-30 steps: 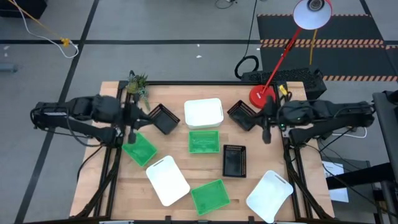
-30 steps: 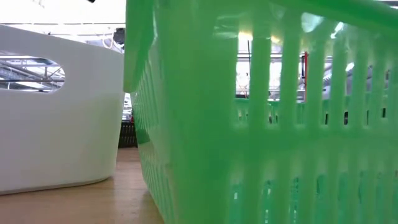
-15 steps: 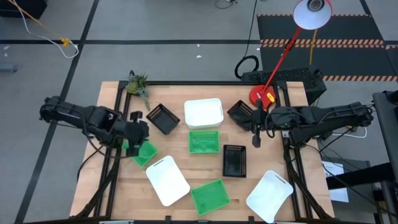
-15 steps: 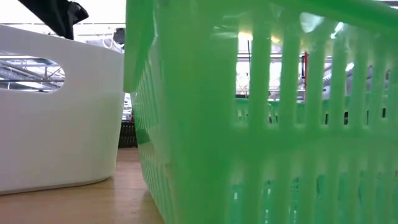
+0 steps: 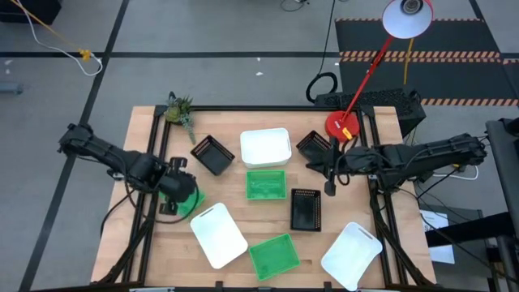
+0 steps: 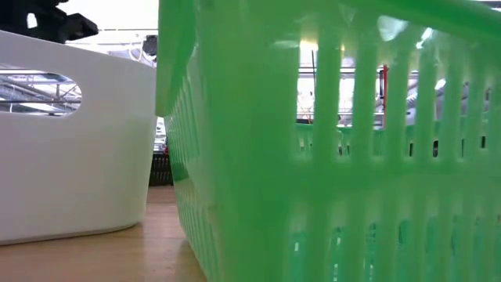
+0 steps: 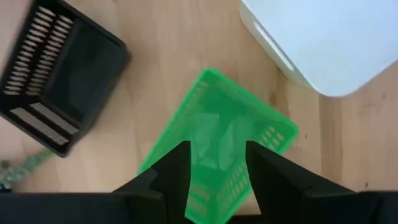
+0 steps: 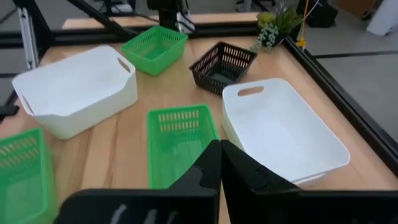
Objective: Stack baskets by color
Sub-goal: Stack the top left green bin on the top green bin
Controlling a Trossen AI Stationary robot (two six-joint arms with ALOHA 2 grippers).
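My left tool (image 7: 214, 171) has swung out from beside the black slatted basket (image 5: 213, 154) near the plant sprig (image 5: 180, 111) and now hangs over the green basket (image 7: 217, 146) lying next to it on the worktop (image 5: 235, 268) — its fingers (image 7: 175, 171), pinched together a second ago, have spread apart and stand to either side of that basket's near rim, nothing grasped yet. To me that reads as the start of the green stack: this basket is the first pick, and the jaws still have to drop over the rim and close. The basket itself sits tilted, between the black slatted basket and a white basket (image 5: 217, 234), and has not shifted. My right tool (image 8: 219, 171) has slid in from the red lamp base (image 5: 341, 126) toward the middle green basket (image 5: 266, 184); its fingers are clenched tight on nothing, held above the wood. All nine baskets lie apart — no two nested — with another green one (image 5: 273, 255) and two more white ones (image 5: 265, 146) (image 5: 351, 254) spread beyond the middle green basket.
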